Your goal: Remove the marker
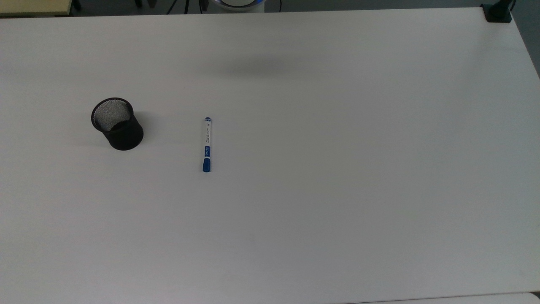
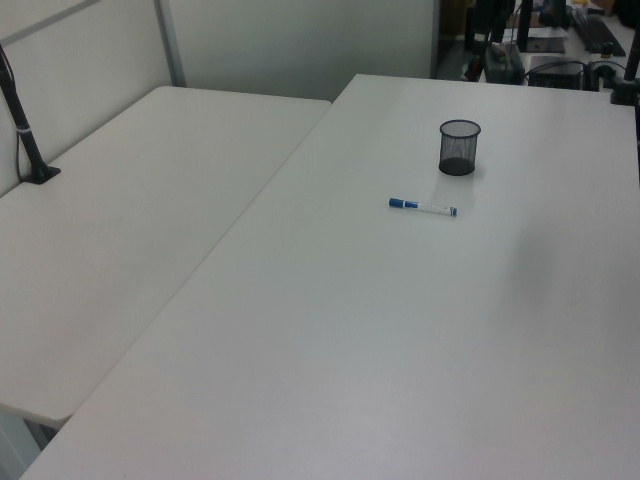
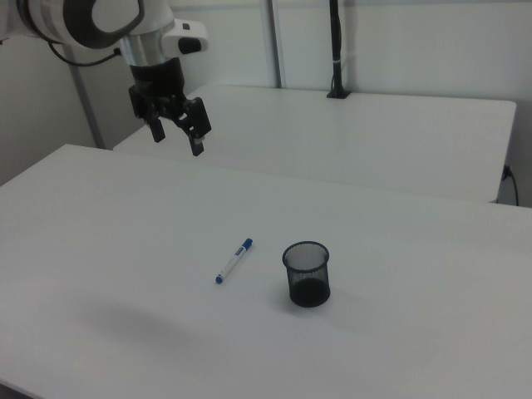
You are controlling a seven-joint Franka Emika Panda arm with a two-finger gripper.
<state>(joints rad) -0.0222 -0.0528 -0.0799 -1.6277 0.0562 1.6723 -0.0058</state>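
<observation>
bench [image 1: 337,190]: smooth, matt white top, looks laminate, faint soft sheen
mesh cup [image 1: 117,124]: black wire mesh, looks metal, fine see-through weave
marker [image 1: 207,144]: smooth white plastic-looking barrel, blue cap slightly glossy
pincer [image 3: 176,141]: matt black, hard plastic or metal
arm [image 3: 91,18]: glossy white shell

White arm [image 3: 125,21]; black hand [image 3: 176,137]

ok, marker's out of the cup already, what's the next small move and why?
Probably none beyond parking: the marker lies flat on the table, apart from the mesh cup. The gripper hangs open, high above the table's far edge in the right view, holding nothing. I'd hold it there.
</observation>
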